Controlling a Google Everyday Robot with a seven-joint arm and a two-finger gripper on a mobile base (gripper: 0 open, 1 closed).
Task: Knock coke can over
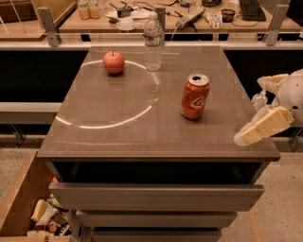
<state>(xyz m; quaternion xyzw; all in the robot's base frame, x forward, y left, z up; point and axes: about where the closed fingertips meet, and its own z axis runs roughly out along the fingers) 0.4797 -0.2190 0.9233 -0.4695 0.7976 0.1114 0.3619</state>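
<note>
The coke can [195, 97], red-orange with white script and a silver top, stands upright on the right half of the grey table [118, 127]. My gripper [259, 127], cream-coloured, reaches in from the right edge of the view. It hangs over the table's front right corner, to the right of the can and a little nearer the front, apart from it and holding nothing.
A red apple [114, 62] sits at the back left and a clear water bottle [152, 41] stands at the back middle. Drawers [156, 196] lie under the tabletop. A cluttered desk [180, 14] is behind, and a wooden bin [28, 208] sits at lower left.
</note>
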